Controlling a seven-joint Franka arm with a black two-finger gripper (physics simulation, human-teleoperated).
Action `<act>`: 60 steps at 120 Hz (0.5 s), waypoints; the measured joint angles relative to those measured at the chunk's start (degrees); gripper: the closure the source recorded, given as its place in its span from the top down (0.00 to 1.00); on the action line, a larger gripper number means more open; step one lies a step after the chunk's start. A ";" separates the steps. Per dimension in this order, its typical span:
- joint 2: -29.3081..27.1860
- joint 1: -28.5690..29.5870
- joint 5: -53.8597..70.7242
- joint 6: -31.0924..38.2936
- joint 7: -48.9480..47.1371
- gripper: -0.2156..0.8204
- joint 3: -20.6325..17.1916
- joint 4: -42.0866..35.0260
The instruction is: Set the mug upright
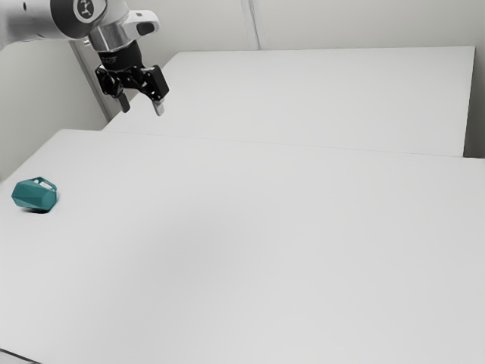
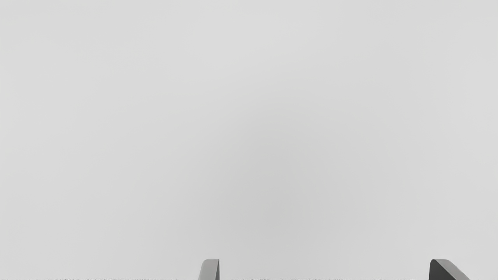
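A teal faceted mug (image 1: 35, 196) lies on its side near the exterior view's left edge, its handle turned upward and toward the exterior view's right. My gripper (image 1: 142, 108) hangs in the air above the table's far part, well apart from the mug and higher than it. In the wrist view the gripper (image 2: 324, 268) is open, its two fingertips wide apart with bare white surface beyond them.
The mug rests on a wide white table (image 1: 265, 243). Behind it, another white surface (image 1: 318, 98) reaches toward the pale walls. A dark thin line crosses the exterior view's lower left corner.
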 joint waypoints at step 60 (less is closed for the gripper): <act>-0.02 3.99 0.10 -2.36 0.85 0.77 6.92 -0.39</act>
